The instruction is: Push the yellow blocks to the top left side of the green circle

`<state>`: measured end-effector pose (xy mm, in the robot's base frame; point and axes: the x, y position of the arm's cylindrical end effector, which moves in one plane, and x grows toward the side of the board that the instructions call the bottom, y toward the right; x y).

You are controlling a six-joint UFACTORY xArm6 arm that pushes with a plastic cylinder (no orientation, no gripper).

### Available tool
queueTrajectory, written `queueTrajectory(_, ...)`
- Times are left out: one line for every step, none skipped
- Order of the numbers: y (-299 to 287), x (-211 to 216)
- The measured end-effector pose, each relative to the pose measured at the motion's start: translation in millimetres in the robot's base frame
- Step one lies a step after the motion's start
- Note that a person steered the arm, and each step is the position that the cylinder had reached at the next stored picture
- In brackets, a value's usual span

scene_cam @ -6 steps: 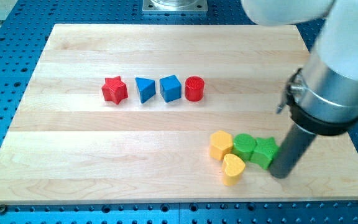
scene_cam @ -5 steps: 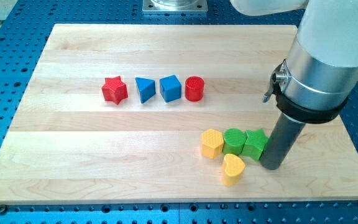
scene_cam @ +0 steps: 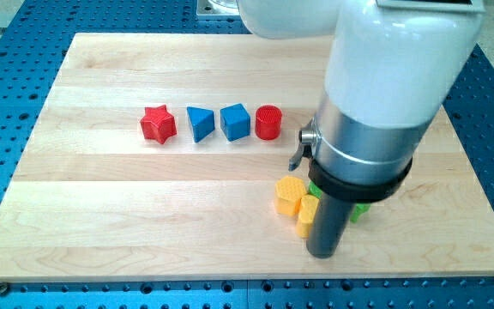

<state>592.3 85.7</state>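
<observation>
My tip (scene_cam: pixel 324 254) rests on the board near the bottom edge, right of centre. A yellow hexagon block (scene_cam: pixel 287 194) sits just to its upper left. A second yellow block (scene_cam: pixel 306 214) shows for the most part against the rod's left side. Green patches show behind the rod: one (scene_cam: pixel 315 190) at its upper left and one (scene_cam: pixel 360 209) at its right. The rod and arm hide most of both green blocks, so I cannot tell which is the circle.
A row stands in the upper middle of the board: red star (scene_cam: pixel 158 124), blue triangle-like block (scene_cam: pixel 199 123), blue cube (scene_cam: pixel 236 121), red cylinder (scene_cam: pixel 268 122). The wooden board (scene_cam: pixel 101 215) lies on a blue perforated table.
My rod has swept left along the bottom, from right of the green blocks to right beside the yellow ones. The heart-shaped yellow block is now partly hidden behind it, and both green blocks mostly.
</observation>
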Motion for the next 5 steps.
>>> queueTrajectory(0.0, -20.1)
queueTrajectory(-0.4, -40.1)
queueTrajectory(-19.9, -53.7)
queueTrajectory(-47.0, -55.7)
queueTrajectory(-62.2, -60.9)
